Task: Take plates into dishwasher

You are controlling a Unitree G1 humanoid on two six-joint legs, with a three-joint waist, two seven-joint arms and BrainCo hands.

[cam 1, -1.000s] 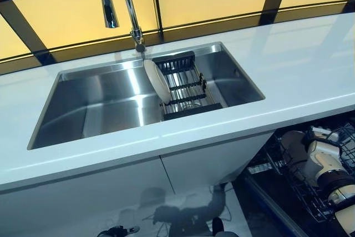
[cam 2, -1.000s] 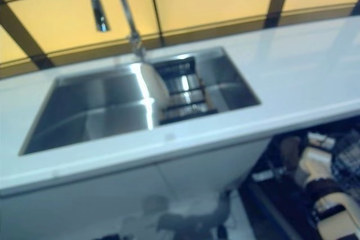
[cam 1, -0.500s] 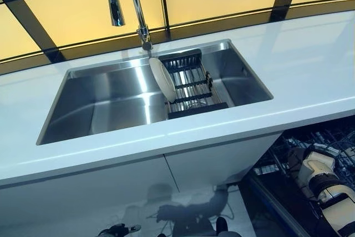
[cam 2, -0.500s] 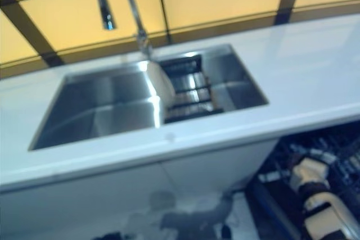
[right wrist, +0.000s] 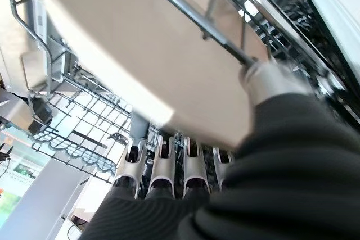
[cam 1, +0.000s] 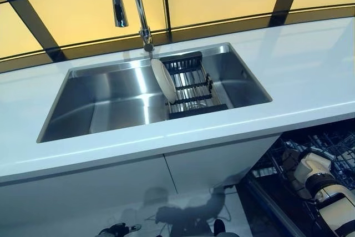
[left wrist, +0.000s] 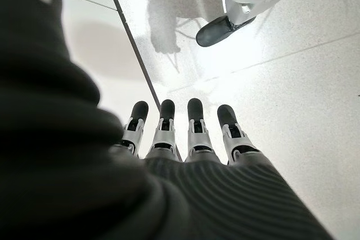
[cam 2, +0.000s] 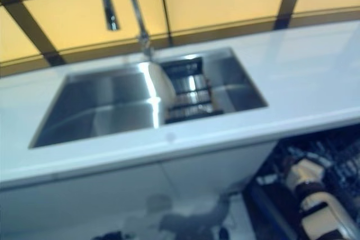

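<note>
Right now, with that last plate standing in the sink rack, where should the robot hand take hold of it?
Probably the upper rim. The plate stands on edge, leaning at the left end of the black rack in the sink. Its top edge is free, so come from above, fingers on the open basin side and thumb on the rack side.

Steel sink (cam 1: 111, 101) beneath faucet (cam 1: 138, 9), white countertop (cam 1: 299, 65)

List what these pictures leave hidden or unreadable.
- Right hand: in its wrist view the beige plate covers the fingertips, so the grip is unclear.
- Dishwasher rack: cut off by the head view's edge.
- Dish rack in the sink: the standing white plate hides part of it.
</note>
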